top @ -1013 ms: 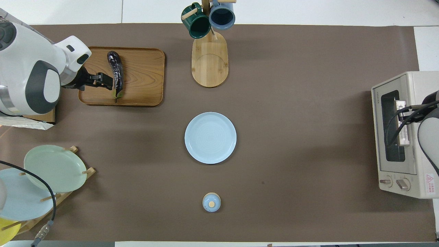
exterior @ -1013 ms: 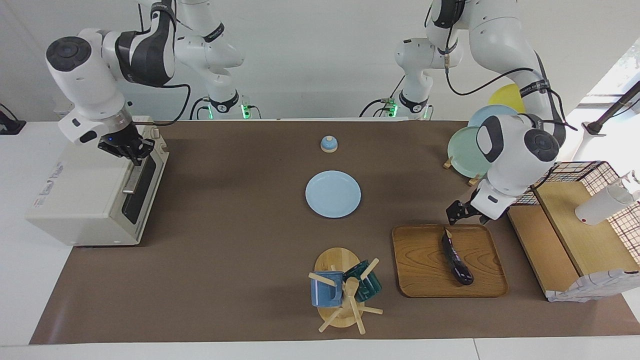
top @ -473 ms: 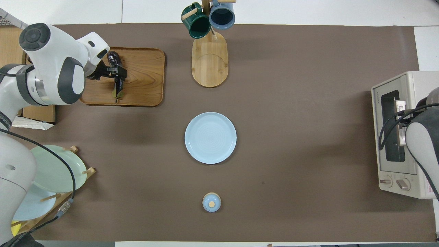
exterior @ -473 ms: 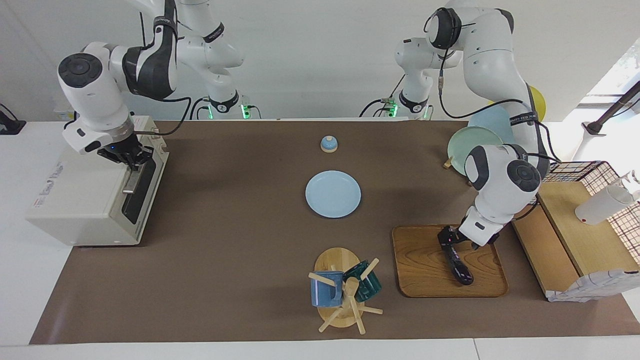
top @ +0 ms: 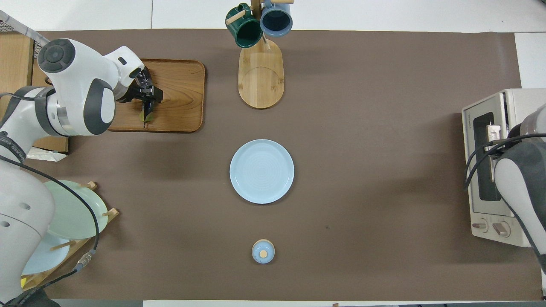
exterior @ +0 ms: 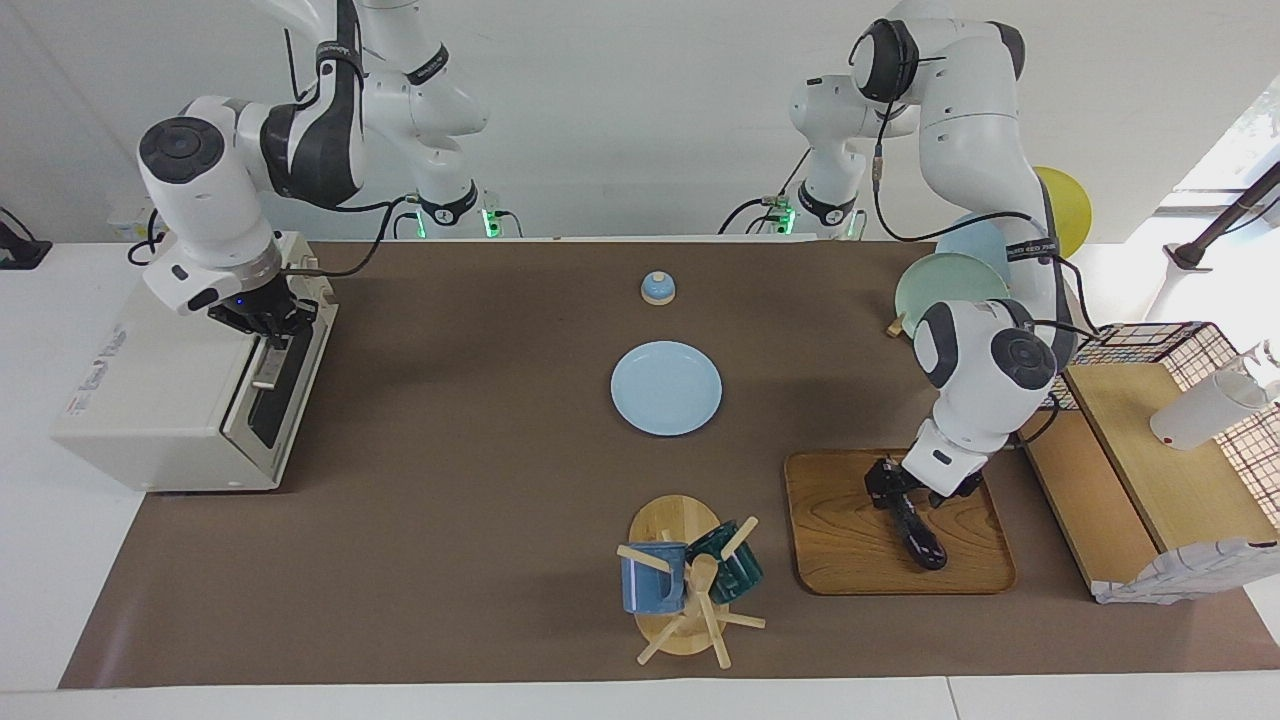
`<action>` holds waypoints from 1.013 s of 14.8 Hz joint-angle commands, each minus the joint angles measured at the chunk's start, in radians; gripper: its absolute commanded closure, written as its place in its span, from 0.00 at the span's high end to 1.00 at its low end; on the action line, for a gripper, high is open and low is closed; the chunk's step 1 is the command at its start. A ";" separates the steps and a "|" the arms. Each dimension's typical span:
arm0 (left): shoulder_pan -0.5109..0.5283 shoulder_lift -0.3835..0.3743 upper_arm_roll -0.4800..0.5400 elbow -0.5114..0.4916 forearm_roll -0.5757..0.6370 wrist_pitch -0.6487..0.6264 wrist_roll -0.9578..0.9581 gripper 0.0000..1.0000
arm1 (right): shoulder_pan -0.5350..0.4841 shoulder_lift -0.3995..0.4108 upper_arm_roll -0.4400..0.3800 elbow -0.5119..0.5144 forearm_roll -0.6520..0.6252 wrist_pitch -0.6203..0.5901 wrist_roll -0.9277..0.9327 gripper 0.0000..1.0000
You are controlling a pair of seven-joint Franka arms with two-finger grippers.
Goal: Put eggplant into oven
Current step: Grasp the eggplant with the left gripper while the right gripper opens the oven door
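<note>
The dark purple eggplant (exterior: 923, 546) lies on a wooden tray (exterior: 850, 540) toward the left arm's end of the table. My left gripper (exterior: 893, 497) is down on the eggplant's stem half. In the overhead view it (top: 147, 94) covers the eggplant's middle (top: 145, 114) on the tray (top: 179, 98). The cream-white oven (exterior: 160, 400) stands at the right arm's end. My right gripper (exterior: 270, 328) is shut on the door's metal bar handle (exterior: 265, 365), and the door's top edge stands slightly off the body. In the overhead view the right arm hides part of the oven (top: 524, 98).
A light blue plate (exterior: 665, 388) lies mid-table. A small blue domed lid (exterior: 657, 288) sits nearer the robots. A mug tree (exterior: 685, 580) with two mugs stands beside the tray. A plate rack (exterior: 940, 290) and a wooden shelf (exterior: 1150, 470) stand at the left arm's end.
My left gripper shifted a little over the tray and came down on the eggplant. My right gripper stayed at the oven handle, and the door's top has come slightly away.
</note>
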 commanded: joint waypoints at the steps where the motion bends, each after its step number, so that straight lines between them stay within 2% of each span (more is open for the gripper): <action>1: -0.010 -0.011 0.011 -0.020 -0.025 0.023 0.019 0.77 | 0.012 0.005 0.003 -0.098 0.045 0.108 0.021 0.00; 2: -0.010 -0.011 0.011 -0.020 -0.025 0.020 0.019 0.64 | 0.022 0.005 0.003 -0.113 0.063 0.131 0.019 0.00; 5: -0.007 -0.013 0.009 0.005 -0.061 -0.036 0.019 0.00 | 0.075 0.031 0.002 -0.165 0.111 0.237 0.039 0.00; 8: -0.004 -0.035 0.008 0.026 -0.106 -0.082 0.017 0.00 | 0.098 0.062 0.008 -0.228 0.128 0.369 0.064 0.00; 11: -0.008 -0.163 0.009 -0.001 -0.135 -0.205 -0.009 0.00 | 0.137 0.065 0.007 -0.250 0.128 0.394 0.116 0.00; 13: -0.017 -0.250 0.005 -0.052 -0.151 -0.242 -0.098 0.00 | 0.138 0.088 0.008 -0.251 0.128 0.417 0.143 0.00; 15: -0.098 -0.336 0.006 -0.130 -0.155 -0.274 -0.165 0.00 | 0.138 0.120 0.008 -0.262 0.128 0.458 0.144 0.00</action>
